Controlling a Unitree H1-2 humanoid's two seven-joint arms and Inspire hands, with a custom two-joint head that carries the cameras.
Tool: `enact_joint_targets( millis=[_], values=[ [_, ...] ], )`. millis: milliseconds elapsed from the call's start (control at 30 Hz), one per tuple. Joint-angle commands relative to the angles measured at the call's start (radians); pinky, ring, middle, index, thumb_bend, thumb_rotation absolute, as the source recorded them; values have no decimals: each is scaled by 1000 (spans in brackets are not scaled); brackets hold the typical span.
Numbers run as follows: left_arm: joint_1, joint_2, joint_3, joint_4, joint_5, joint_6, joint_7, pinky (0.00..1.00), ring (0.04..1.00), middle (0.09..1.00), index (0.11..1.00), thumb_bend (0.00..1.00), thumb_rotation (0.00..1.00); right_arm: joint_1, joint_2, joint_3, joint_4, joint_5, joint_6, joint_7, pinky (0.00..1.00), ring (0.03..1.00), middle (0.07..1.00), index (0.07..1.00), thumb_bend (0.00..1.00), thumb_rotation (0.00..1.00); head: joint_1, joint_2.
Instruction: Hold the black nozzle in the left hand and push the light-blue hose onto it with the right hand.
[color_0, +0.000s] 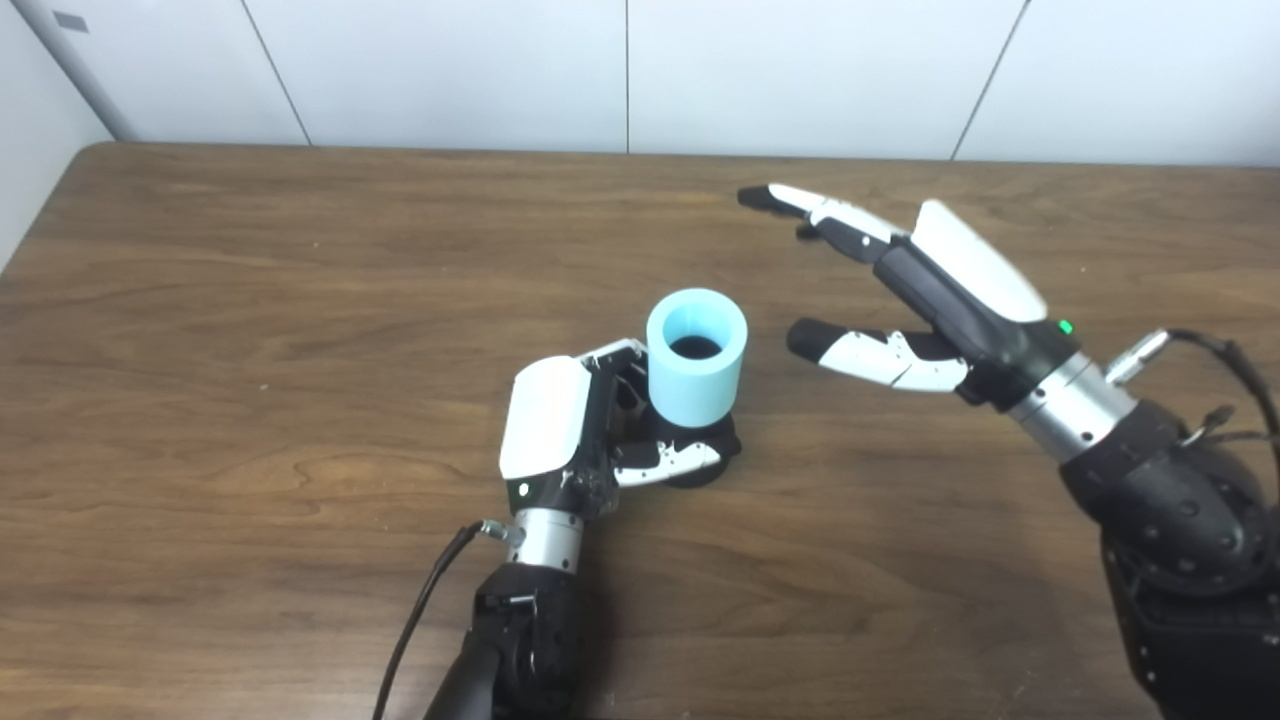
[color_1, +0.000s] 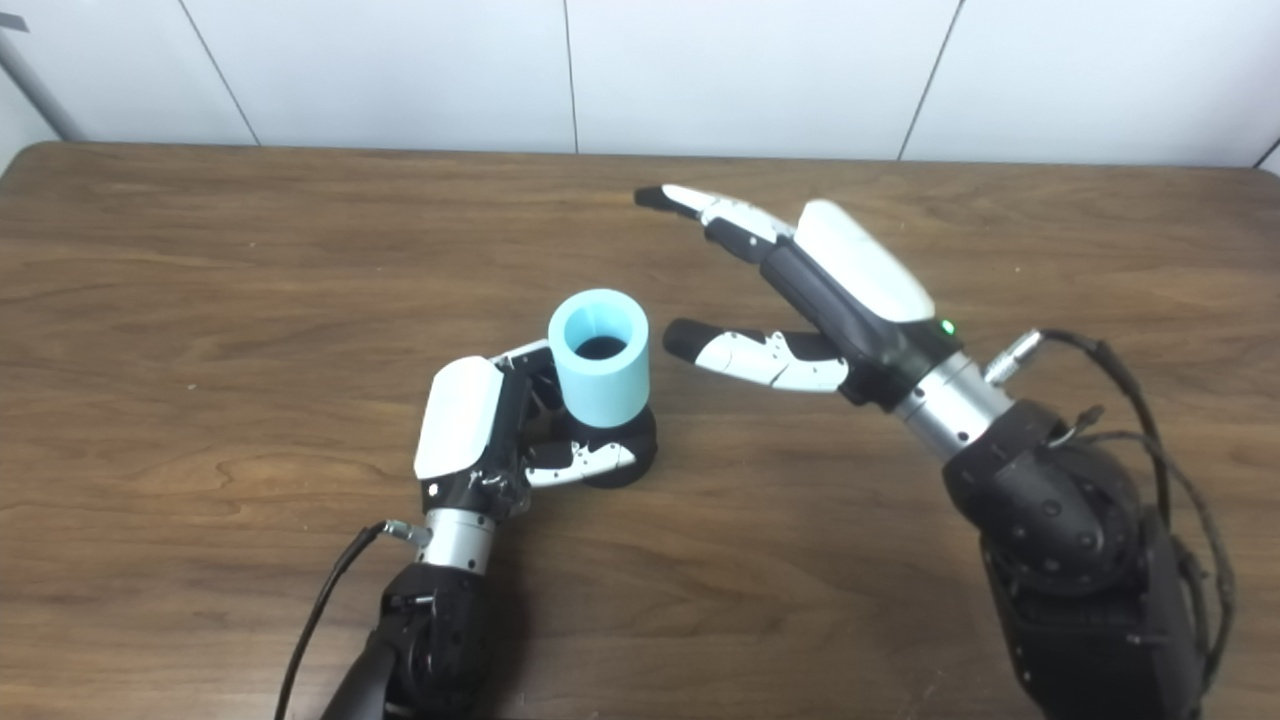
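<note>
A short light-blue hose (color_0: 697, 358) stands upright over the black nozzle (color_0: 712, 452), whose round base shows beneath it on the table. My left hand (color_0: 590, 430) is shut on the black nozzle from the left, thumb across its front. Inside the hose's open top a dark end shows. To the right, my right hand (color_0: 925, 290) hovers open with its fingers stretched toward the far left and its thumb pointing at the hose, a small gap apart. In the right eye view the hose (color_1: 600, 370) and the right hand (color_1: 815, 290) stand likewise apart.
The wooden table (color_0: 250, 330) runs to a white panelled wall at the back. Cables trail from both wrists, a loop by the right forearm (color_0: 1225, 400).
</note>
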Motion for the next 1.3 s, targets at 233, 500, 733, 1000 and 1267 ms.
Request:
enact_joint_targets(
  millis=[233, 500, 733, 1000, 1267],
  values=[
    [16, 19, -56, 38, 24, 17, -97, 649, 688, 718, 696, 861, 116, 9, 11, -10, -8, 1, 0, -66, 820, 896, 911, 905, 494, 1000, 2, 0],
    [-48, 72, -71, -11, 48, -4, -132, 936, 826, 791, 772, 990, 300, 13, 13, -4, -3, -5, -7, -84, 815, 892, 908, 905, 480, 1000, 4, 0],
    [-103, 102, -48, -85, 80, 13, -217, 977, 860, 829, 832, 1000, 369, 19, 20, 6, -3, -16, -5, -95, 804, 887, 904, 908, 492, 1000, 5, 2],
    [-149, 116, 6, -188, 118, 42, -345, 914, 865, 843, 857, 1000, 414, 23, 24, 10, 4, -16, -4, -109, 796, 883, 903, 911, 494, 1000, 7, 2],
    [-218, 161, 98, -344, 157, 103, -565, 562, 729, 769, 758, 1000, 367, 29, 19, 10, 20, -31, -4, -115, 778, 874, 903, 916, 510, 1000, 9, -1]
  ],
)
